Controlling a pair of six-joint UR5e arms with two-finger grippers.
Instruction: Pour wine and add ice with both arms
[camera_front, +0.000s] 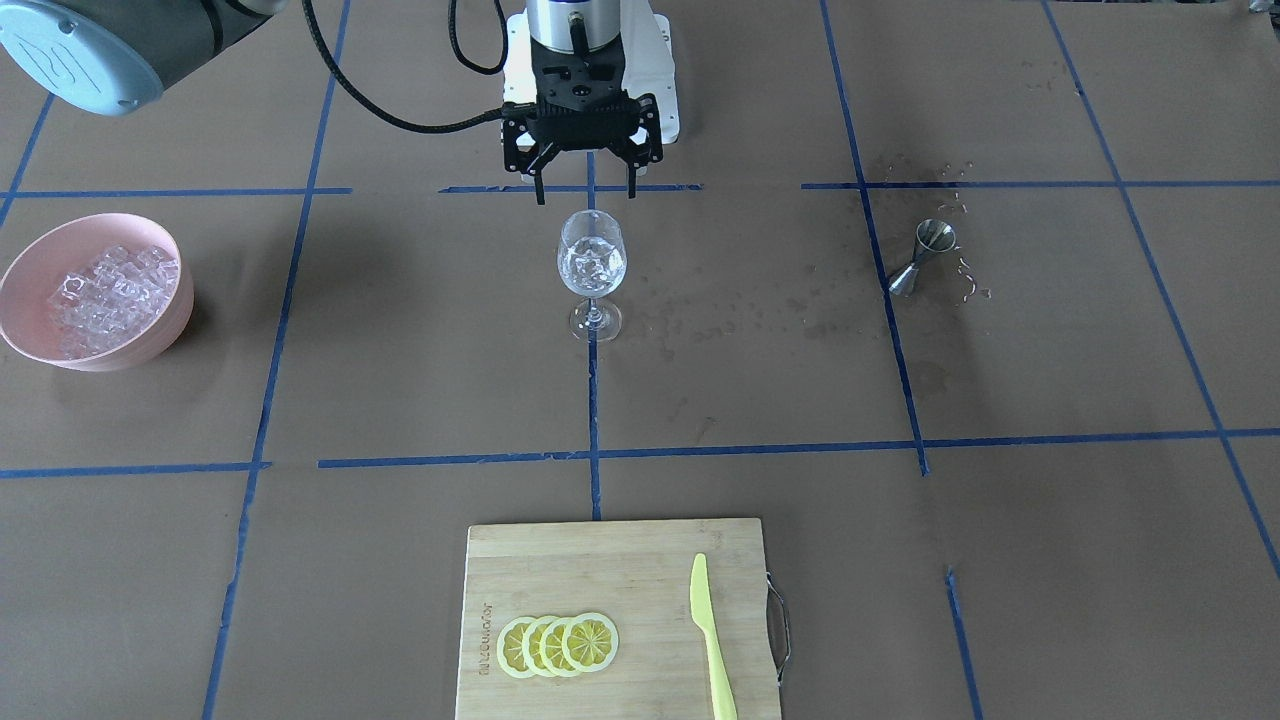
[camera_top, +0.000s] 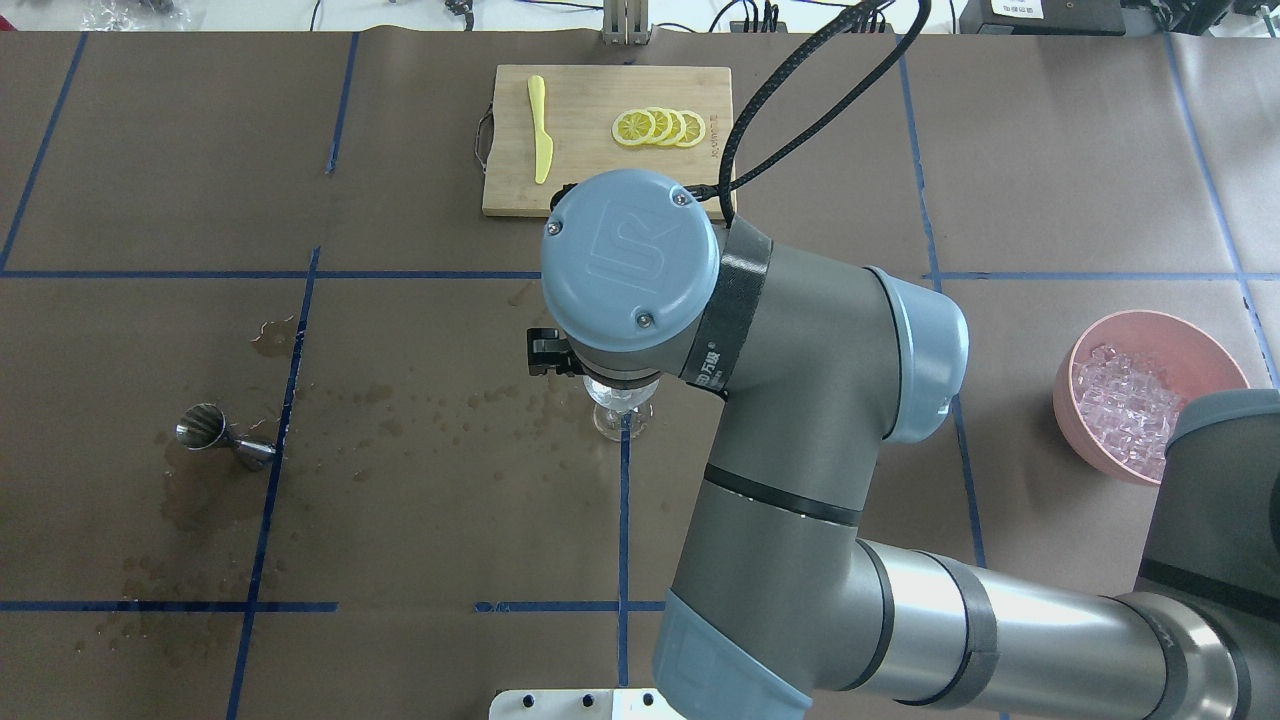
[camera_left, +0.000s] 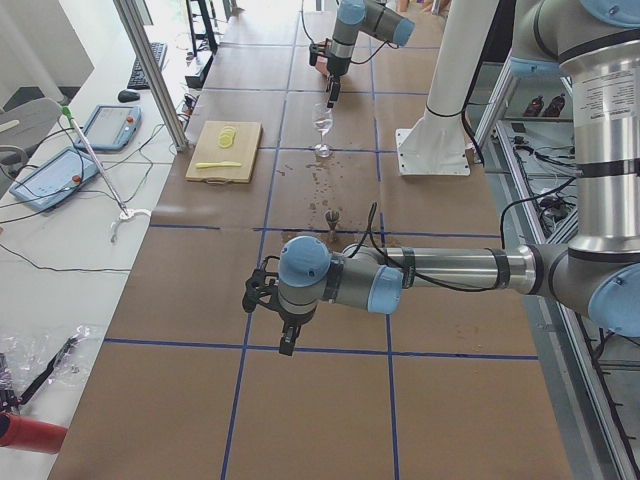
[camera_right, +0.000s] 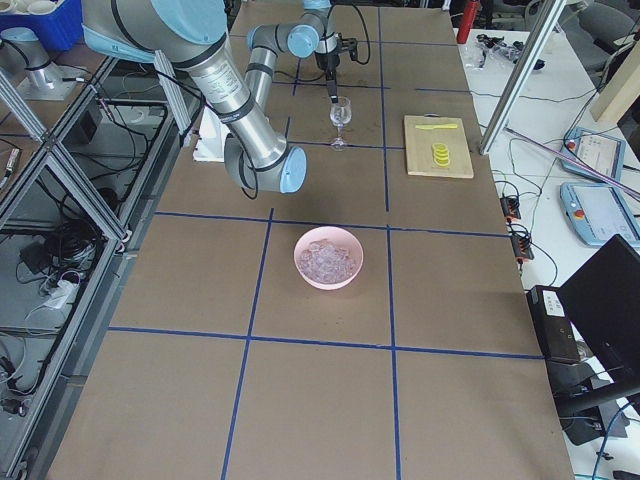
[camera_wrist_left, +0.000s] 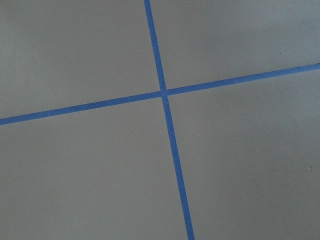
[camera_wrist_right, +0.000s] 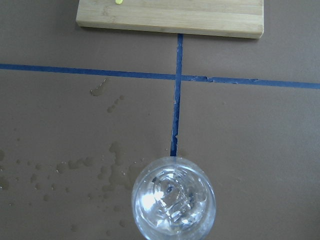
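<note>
A clear stemmed glass (camera_front: 592, 268) stands at the table's middle with ice lumps (camera_wrist_right: 172, 197) in its bowl. More ice (camera_front: 110, 290) fills a pink bowl (camera_front: 165, 335) on the robot's right side. My right gripper (camera_front: 586, 195) hangs just above the glass rim, on its robot side, open and empty. In the overhead view the right arm's blue wrist cap (camera_top: 630, 262) hides the gripper and most of the glass (camera_top: 622, 415). My left gripper (camera_left: 283, 335) shows only in the exterior left view, high over bare table far from the glass. I cannot tell whether it is open or shut.
A steel jigger (camera_front: 922, 258) stands on the robot's left side among wet spots (camera_front: 760, 310). A bamboo cutting board (camera_front: 610, 560) at the far edge holds lemon slices (camera_front: 557, 645) and a yellow-green knife (camera_front: 712, 640). Blue tape lines (camera_wrist_left: 162, 95) grid the brown table.
</note>
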